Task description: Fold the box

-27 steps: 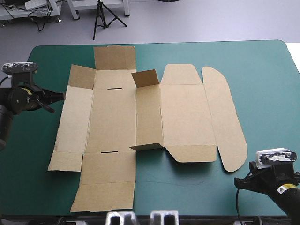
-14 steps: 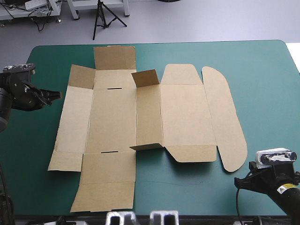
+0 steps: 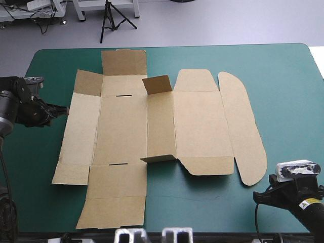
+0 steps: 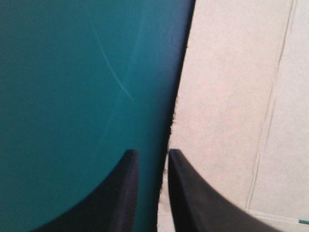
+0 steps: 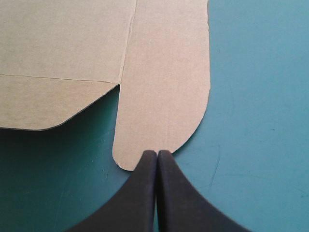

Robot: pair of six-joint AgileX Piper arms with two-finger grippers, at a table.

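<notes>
The table (image 3: 288,91) with its teal-green cover is the biggest thing. The brown box (image 3: 197,121) lies open and flat on it, between the two grippers. The left gripper (image 4: 152,153) is right at the box's side edge. Its black fingers are a tiny bit apart and hold nothing. One finger is over the board and one is over the cover. The right gripper (image 5: 157,153) is pressed together and holds nothing. The box's round end lies just ahead of its tip.
</notes>
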